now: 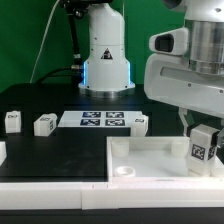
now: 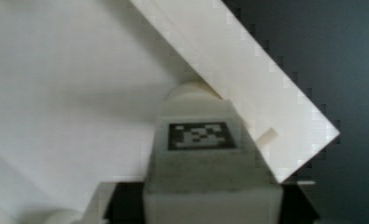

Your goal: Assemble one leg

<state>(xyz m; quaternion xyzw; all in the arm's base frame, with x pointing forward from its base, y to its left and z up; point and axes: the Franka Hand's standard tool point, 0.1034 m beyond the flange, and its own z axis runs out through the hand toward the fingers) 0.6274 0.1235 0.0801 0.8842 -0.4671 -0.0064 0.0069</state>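
Wrist view: gripper [image 2: 199, 198] clamped on leg [image 2: 200, 135], at tray [image 2: 234, 60] corner.

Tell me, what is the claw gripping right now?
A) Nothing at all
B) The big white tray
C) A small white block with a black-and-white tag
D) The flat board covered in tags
C: the claw is shut on the leg, a small white tagged block, which it holds by the white tray.
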